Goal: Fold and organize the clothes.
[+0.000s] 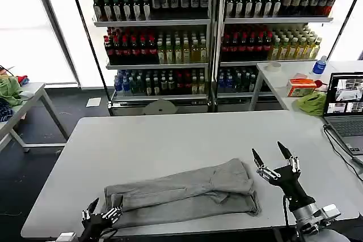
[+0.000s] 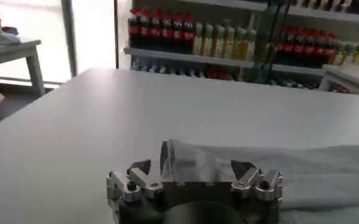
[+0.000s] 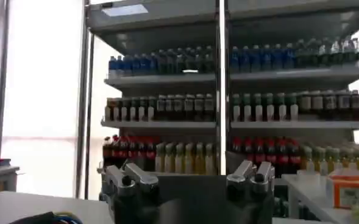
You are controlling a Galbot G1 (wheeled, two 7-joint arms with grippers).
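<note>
One grey shirt (image 1: 184,194) lies folded lengthwise into a long band near the table's (image 1: 159,134) front edge. Our left gripper (image 1: 101,211) sits open at the shirt's left end; our right gripper (image 1: 271,156), jaws spread, hovers just right of it. We judge the cloth soft and limp, best pinched at end corners.

Head camera overhead (wrist cameras level)

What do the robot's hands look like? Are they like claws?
A bit, yes! The right gripper has two thin black pointed fingers on shiny silver knuckles, then a black wrist with a silver ring. The left gripper looks the same: black pointy tips on silver metal joints with small bolts.
</note>
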